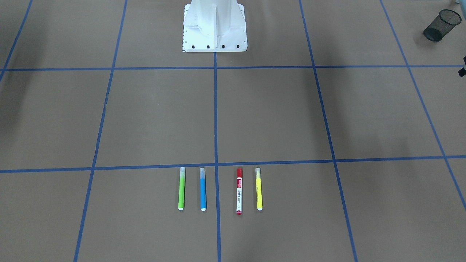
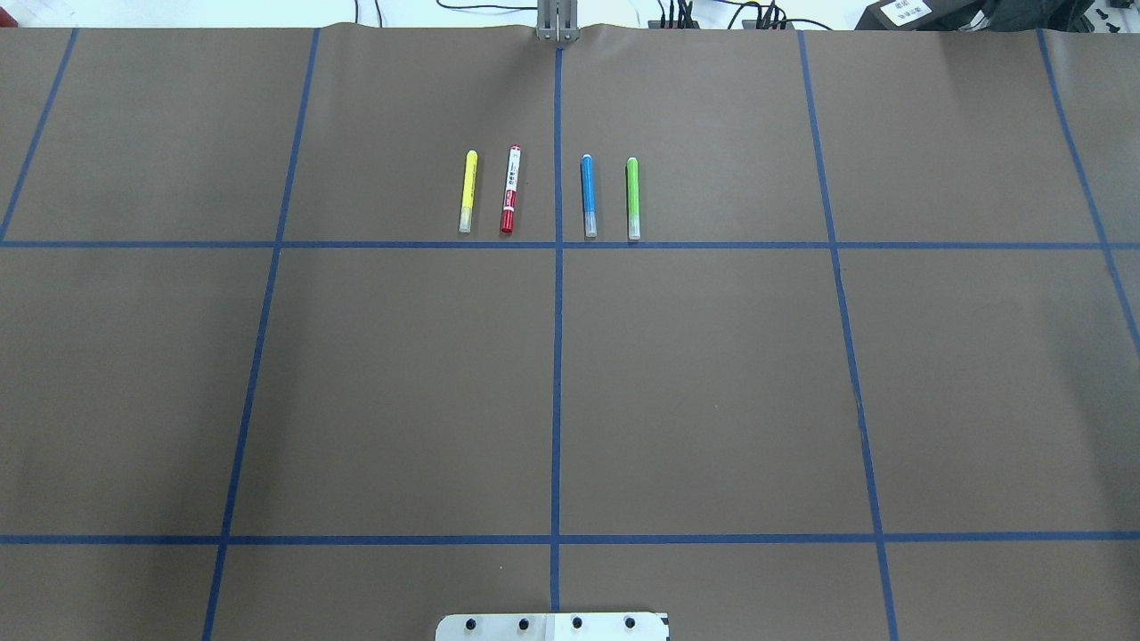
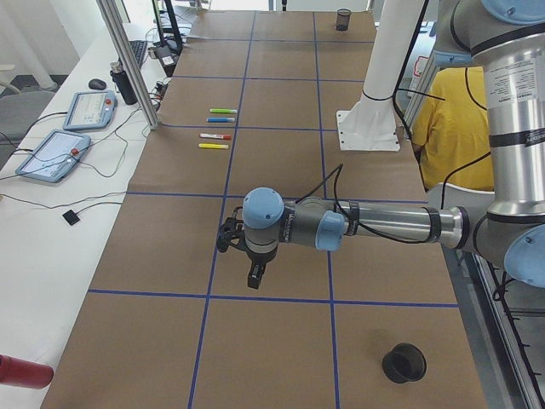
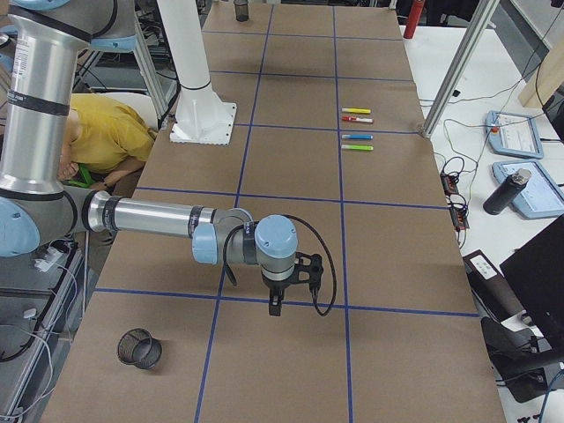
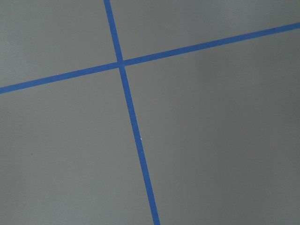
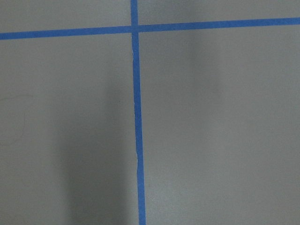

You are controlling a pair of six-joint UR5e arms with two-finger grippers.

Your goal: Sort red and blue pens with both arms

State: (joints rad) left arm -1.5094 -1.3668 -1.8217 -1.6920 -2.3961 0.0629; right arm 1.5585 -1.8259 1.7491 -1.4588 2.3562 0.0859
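The red-capped marker [image 2: 509,190] and the sky-blue pen [image 2: 588,196] lie parallel on the far middle of the brown table, one on each side of the centre tape line; they also show as the red marker [image 1: 239,191] and blue pen [image 1: 203,189]. Both arms stay outside the overhead view; only a bit of the left one shows at the front view's right edge. My left gripper [image 3: 255,277] hangs over the table's left end, far from the pens. My right gripper [image 4: 275,304] hangs over the right end. Only the side views show the grippers, and both are open. The wrist views show only bare paper and blue tape.
A yellow pen [image 2: 468,191] lies left of the red marker and a lime-green pen [image 2: 632,198] right of the blue one. A black mesh cup [image 3: 404,363] stands at the left end, another mesh cup [image 4: 139,349] at the right end. The white pedestal [image 1: 214,27] stands mid-table. A person in yellow [image 4: 106,132] sits behind it.
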